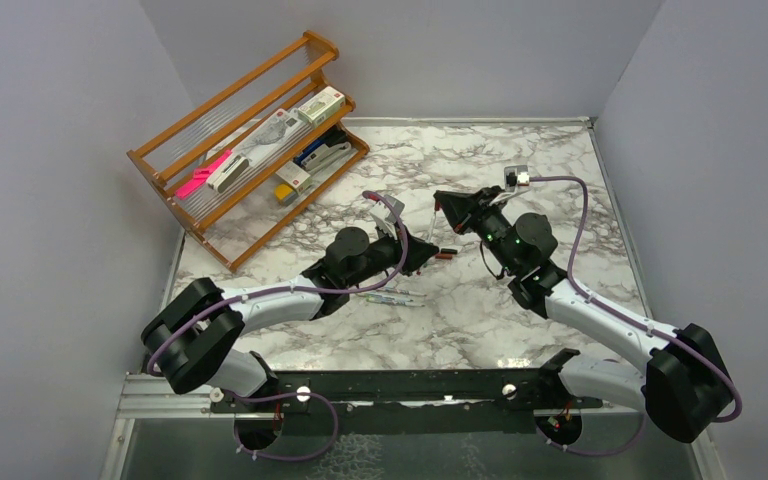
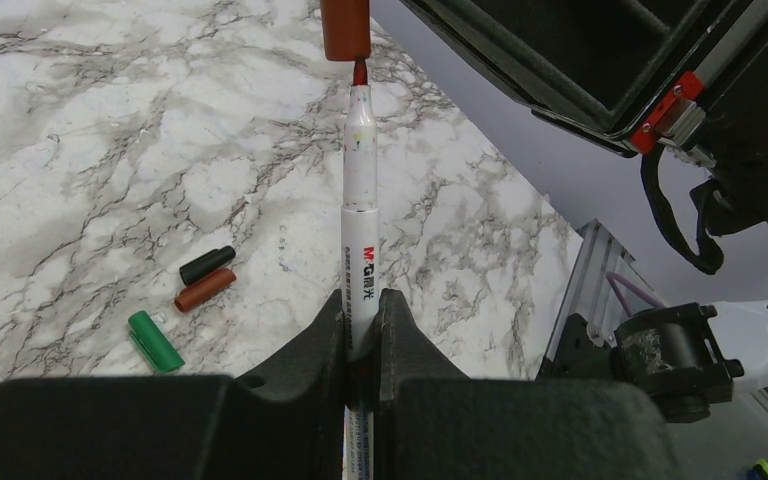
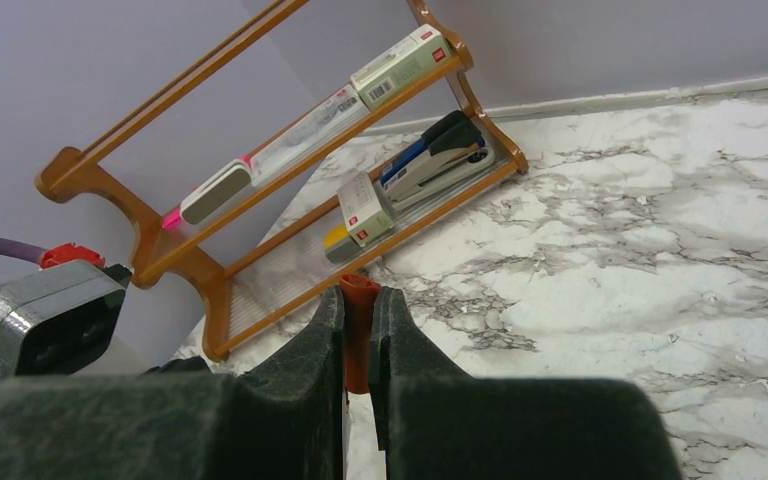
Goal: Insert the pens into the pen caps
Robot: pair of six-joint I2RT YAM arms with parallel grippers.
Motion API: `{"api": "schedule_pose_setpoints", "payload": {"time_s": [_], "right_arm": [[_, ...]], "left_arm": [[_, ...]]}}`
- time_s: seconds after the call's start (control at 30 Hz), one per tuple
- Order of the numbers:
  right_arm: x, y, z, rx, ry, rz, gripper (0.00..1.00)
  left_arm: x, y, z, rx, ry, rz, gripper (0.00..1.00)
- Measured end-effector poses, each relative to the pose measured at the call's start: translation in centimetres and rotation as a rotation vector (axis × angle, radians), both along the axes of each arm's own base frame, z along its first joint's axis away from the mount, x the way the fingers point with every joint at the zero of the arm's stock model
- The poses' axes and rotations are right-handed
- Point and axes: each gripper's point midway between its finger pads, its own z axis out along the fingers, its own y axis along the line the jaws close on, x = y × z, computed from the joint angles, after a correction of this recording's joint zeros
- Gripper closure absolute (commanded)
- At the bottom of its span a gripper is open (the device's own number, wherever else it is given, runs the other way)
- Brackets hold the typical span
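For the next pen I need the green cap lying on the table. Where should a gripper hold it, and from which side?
I would grip the green cap across its middle, coming down from above. It lies flat on its side, apart from the red-brown cap, so both long sides are free.

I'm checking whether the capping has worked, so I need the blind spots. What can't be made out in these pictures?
- Left wrist view: the held cap is cut off by the top edge, and the pen has its rear hidden by the left gripper.
- Right wrist view: the right gripper covers most of that cap; the pen is out of frame.
- Top external view: the loose pens are too small to read tip colours.
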Motion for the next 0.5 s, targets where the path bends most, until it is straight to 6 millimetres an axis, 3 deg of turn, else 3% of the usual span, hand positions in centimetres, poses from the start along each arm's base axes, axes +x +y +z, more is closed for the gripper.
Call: {"api": "schedule_pose_setpoints", "payload": {"time_s": [0.5], "right_arm": [[-0.64,-0.26,-0.51,-0.003,0.004,0.012,0.98]], "left_arm": [[0.10,0.03,0.01,0.005,-0.012,0.003,1.00]]}}
